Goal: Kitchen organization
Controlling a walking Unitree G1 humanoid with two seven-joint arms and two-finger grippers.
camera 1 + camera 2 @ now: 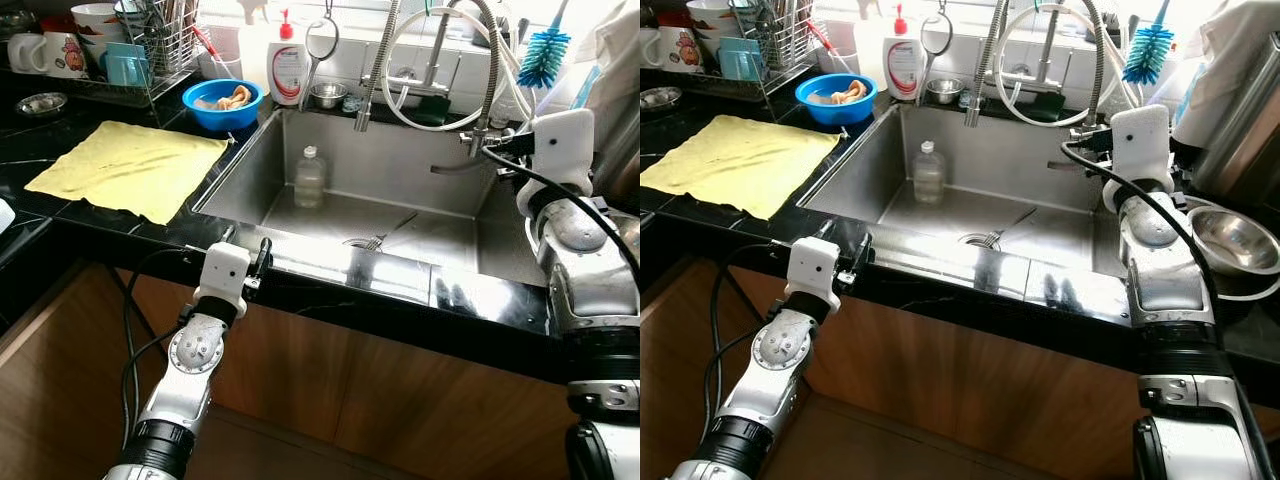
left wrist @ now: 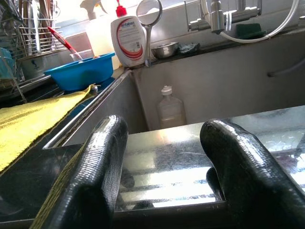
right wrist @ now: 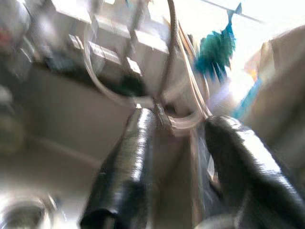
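Black stone bench runs around a steel sink above brown wooden cabinet fronts. At the far left stand mugs, one with a cartoon print, and a wire dish rack; no writing on them can be read. A yellow cloth lies flat beside a blue bowl. The soap bottle bears a red and white label, its words too small to read. A clear bottle stands upright in the sink. The left tool rests open at the sink's front rim. The right tool, fingers apart, points at the tap hose, near a blue brush. The right eye view shows steel bowls at the far right.
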